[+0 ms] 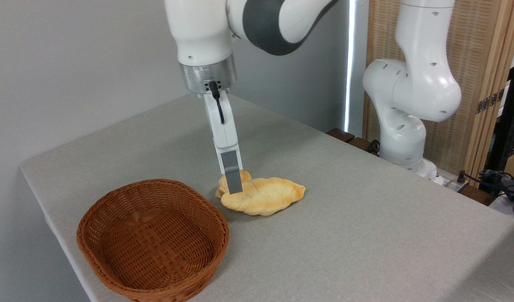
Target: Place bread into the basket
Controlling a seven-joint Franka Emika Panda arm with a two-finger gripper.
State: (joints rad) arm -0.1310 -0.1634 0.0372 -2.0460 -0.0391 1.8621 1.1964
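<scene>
bread (263, 196) flat on table (366, 235), just right of basket (154, 239) | gripper (233, 184) above its left end, near finger in front | jaw gap: can't tell

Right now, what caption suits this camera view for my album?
Gripper above the bread on the table, empty basket beside it.

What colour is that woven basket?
Reddish-brown wicker; the basket shows clearly in the single camera view.
</scene>
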